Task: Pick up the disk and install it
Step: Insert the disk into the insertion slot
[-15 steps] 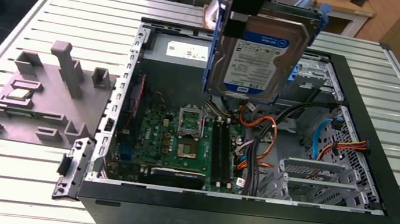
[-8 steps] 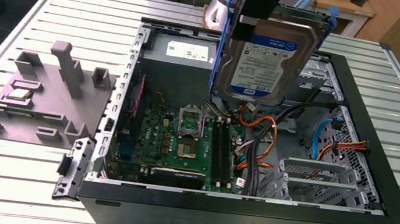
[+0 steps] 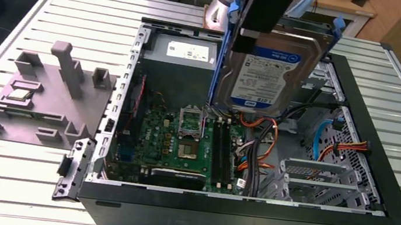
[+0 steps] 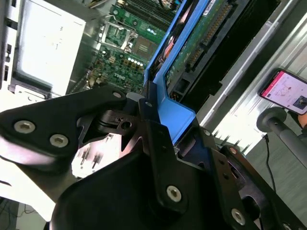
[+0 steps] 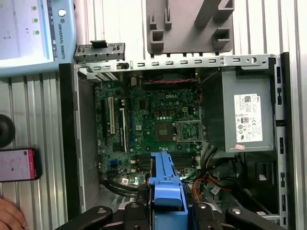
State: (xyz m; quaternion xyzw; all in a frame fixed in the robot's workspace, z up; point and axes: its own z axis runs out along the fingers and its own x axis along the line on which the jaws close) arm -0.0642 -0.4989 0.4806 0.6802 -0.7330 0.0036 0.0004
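The disk, a silver-grey hard drive with a white-and-blue label in a blue carrier bracket, hangs upright over the open computer case, above the motherboard. My gripper is shut on its upper edge. In the second wrist view the black fingers clamp the blue bracket, and the motherboard lies beyond it. The first wrist view has the blue bracket edge-on between the fingers, over the motherboard.
A grey power supply sits in the case's far corner. An empty metal drive cage and orange cables lie at the exterior view's right. A grey fixture holding a small chip stands on the slatted table. A phone and a hand lie beside the case.
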